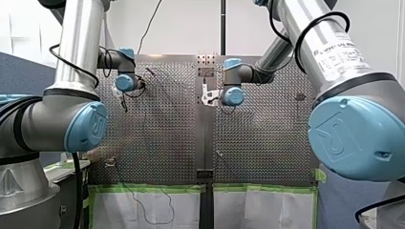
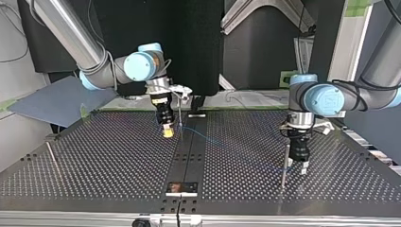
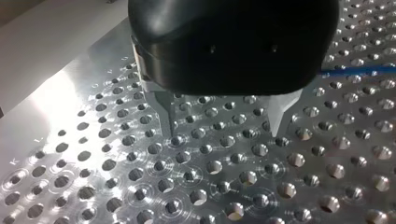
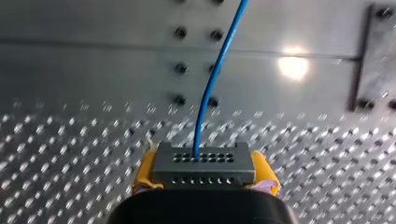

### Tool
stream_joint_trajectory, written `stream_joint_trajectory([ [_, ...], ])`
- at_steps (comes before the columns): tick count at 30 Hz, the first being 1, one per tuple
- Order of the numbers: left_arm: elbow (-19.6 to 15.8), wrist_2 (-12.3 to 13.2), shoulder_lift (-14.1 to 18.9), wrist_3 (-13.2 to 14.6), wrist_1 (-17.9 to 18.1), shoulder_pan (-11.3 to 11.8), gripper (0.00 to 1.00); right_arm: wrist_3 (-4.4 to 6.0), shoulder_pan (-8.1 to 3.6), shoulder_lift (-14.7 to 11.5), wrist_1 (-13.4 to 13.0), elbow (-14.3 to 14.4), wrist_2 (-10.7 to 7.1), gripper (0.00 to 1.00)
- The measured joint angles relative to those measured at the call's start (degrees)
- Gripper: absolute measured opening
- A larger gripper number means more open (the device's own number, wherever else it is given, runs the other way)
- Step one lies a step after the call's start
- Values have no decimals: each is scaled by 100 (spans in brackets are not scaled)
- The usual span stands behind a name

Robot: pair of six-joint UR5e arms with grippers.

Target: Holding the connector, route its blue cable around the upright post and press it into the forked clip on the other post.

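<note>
The UR logo stands on both blue joint caps; a white label is illegible.

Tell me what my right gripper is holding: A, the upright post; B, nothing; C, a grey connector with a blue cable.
C: the right wrist view shows the grey connector clamped between the yellow pads of my right gripper, with the blue cable leaving it.

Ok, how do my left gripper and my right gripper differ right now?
My right gripper is shut on the connector, with the blue cable leading out of it; my left gripper is open and holds nothing. The right gripper shows yellow pads; the left gripper has bare metal fingers. Both point down over the perforated table.
</note>
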Motion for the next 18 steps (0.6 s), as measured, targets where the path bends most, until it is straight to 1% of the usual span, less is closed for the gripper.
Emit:
stream_joint_trajectory([
  [5,-1,-9,1,28,-52,-17,100,-15,-87,45,-261,260,134,0],
  [9,-2,-26,-1,42,-83,-27,100,-73,-133,112,-473,473,214,0],
  [13,-3,-38,0,46,-113,-36,100,-112,-150,168,-667,668,324,0],
  [18,-4,-83,-1,50,-132,-38,100,-92,-156,284,-919,919,483,0],
])
